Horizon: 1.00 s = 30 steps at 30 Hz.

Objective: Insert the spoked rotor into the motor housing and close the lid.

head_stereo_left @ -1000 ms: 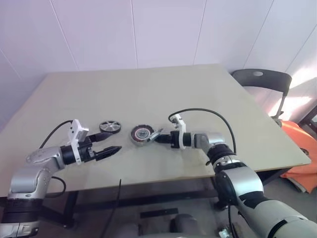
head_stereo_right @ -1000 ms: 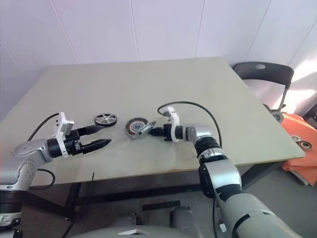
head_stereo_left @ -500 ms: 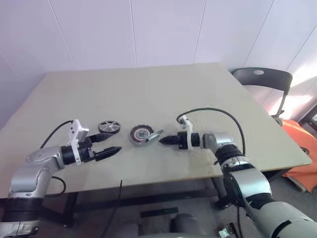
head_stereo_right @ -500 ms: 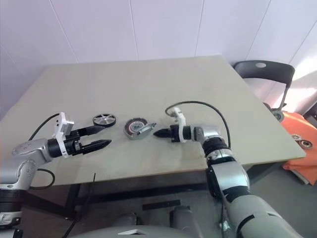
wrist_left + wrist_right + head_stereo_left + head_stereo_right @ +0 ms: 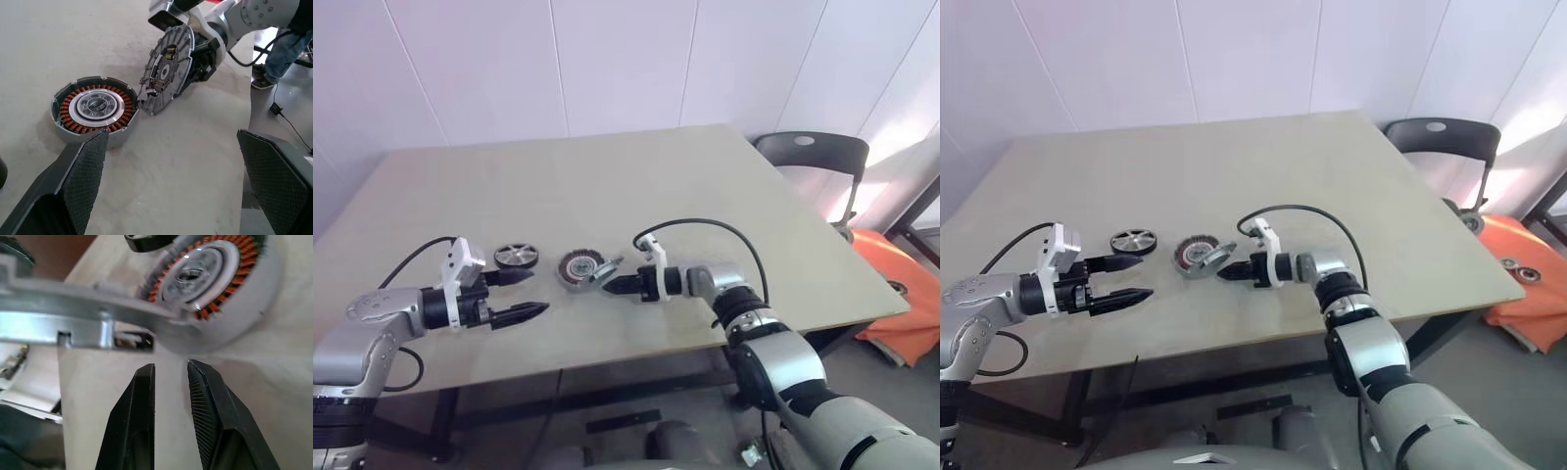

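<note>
Right gripper [image 5: 610,287] backed off half a second ago and now it's nosing in again at the flat grey ribbed disc lid [image 5: 167,68], which stays propped on edge against the dark-rimmed round motor housing with copper windings [image 5: 94,110], centre of the frame. Its fingers [image 5: 142,421] are a narrow gap apart, nothing between them. I read this as lining up a re-grip. Left gripper [image 5: 536,292] waits wide open and empty, lower left. The small silver spoked rotor [image 5: 517,257] lies on the tabletop [image 5: 705,196] left of the housing, not yet inserted
</note>
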### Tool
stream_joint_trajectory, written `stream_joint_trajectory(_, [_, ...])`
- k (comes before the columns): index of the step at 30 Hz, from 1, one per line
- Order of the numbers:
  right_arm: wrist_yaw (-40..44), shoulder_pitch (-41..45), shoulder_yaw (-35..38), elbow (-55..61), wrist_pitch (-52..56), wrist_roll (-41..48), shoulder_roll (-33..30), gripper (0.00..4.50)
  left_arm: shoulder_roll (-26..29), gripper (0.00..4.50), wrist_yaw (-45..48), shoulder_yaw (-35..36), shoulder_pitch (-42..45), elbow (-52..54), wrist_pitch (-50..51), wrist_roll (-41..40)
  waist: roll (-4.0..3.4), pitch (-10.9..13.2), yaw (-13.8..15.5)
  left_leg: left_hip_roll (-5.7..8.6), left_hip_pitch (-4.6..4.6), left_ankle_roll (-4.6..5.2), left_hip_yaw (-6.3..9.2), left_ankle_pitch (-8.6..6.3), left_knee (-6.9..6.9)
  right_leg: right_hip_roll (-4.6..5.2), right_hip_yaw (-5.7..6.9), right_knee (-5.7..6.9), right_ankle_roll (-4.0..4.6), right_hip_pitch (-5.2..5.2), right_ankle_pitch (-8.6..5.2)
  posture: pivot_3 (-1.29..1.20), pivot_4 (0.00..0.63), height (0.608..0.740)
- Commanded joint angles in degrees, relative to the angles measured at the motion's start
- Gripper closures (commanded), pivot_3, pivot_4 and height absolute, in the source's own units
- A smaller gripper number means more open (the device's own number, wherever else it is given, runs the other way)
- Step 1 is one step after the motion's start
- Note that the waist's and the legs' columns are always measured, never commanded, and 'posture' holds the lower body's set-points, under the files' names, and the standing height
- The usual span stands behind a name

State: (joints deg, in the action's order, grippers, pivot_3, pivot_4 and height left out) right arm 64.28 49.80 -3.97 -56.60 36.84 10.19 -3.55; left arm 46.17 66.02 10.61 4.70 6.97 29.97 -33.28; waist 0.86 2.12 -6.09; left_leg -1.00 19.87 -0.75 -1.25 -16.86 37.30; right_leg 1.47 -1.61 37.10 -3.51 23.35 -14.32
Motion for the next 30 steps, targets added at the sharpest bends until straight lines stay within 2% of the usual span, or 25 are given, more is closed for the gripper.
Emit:
stream_joint_trajectory(1, [1.62, -1.40, -2.06, 0.57, 3.68, 0.30, 2.97, 3.41, 0.85, 0.02, -0.35, 2.18, 0.02, 1.22, 0.20, -1.05, 0.02, -0.01, -0.04, 0.00, 0.00, 0.00, 0.00, 0.00, -0.07, 0.00, 0.00, -0.02, 0.02, 0.02, -0.02, 0.00, 0.000, 0.740])
stream_joint_trajectory(7, [1.83, -1.57, -2.80, 1.04, 6.51, 0.19, 3.90, 3.41, 0.64, 0.02, -0.34, 2.06, 0.82, 0.15, 0.24, -0.84, 0.02, -0.01, -0.02, 0.00, 0.04, 0.00, 0.02, -0.01, -0.29, 0.01, 0.02, -0.02, 0.09, 0.15, -0.07, 0.00, 0.000, 0.740])
stream_joint_trajectory(17, [-2.13, -0.21, 1.27, -2.94, 10.87, 1.79, 8.03, 3.41, 0.05, 0.02, -0.68, 1.61, 1.62, -1.06, -0.18, -0.39, 0.10, -0.07, -0.35, -0.03, -0.01, -0.01, 0.05, -0.02, -0.32, 0.02, 0.04, 0.00, 0.13, 0.14, -0.08, 0.00, 0.000, 0.740])
stream_joint_trajectory(26, [-11.12, 0.86, 5.89, -6.59, 5.06, 1.16, 9.77, 3.41, -0.22, 0.02, -1.28, 1.92, 0.93, -1.01, -0.38, -0.56, 0.20, -0.13, -1.40, -0.14, -0.39, -0.04, 0.04, -0.03, -0.37, 0.02, 0.06, 0.05, 0.22, -0.12, -0.10, 0.00, 0.000, 0.740])
stream_joint_trajectory(30, [-15.76, 1.64, 8.81, -8.32, 1.90, 1.84, 9.19, 3.41, -0.25, 0.02, -1.29, 1.99, 0.96, -1.35, -0.57, -0.52, 0.24, -0.15, -1.36, -0.17, -0.50, -0.04, 0.04, -0.03, -0.33, 0.05, 0.15, 0.03, 0.59, -0.18, -0.07, 0.00, 0.000, 0.740])
